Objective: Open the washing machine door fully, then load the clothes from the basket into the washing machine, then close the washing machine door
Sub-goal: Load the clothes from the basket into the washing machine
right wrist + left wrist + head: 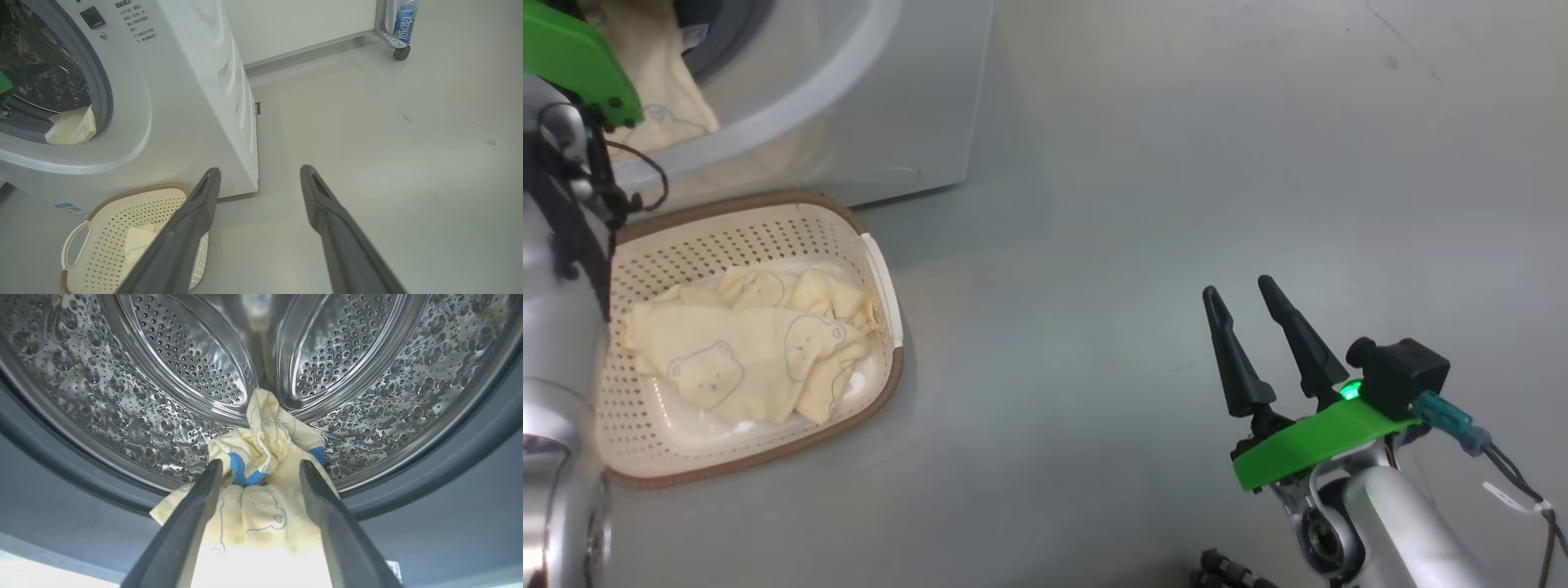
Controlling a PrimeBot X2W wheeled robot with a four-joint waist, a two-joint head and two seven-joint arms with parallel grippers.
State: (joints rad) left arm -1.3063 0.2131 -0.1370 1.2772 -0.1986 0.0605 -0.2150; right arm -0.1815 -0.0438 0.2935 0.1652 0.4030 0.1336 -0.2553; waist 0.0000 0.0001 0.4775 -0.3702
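My left gripper is at the mouth of the washer, fingers spread wide and clamping nothing. One garment lies between them, its front bunched on the edge of the drum and its tail draped out over the gasket. That tail is my worry. It hangs over the lip, so if I pull the arm back without pushing it deeper, I think it could slide out onto the floor or get pinched when the door is shut. A finger could also snag a fold on the way out and drag the cloth with it. More clothes lie in a heap in the basket, which stands on the floor just in front of the washer. They overlap, so a pinch might lift two or drop one short of the drum. My right gripper hovers open over bare floor, well apart from the basket.
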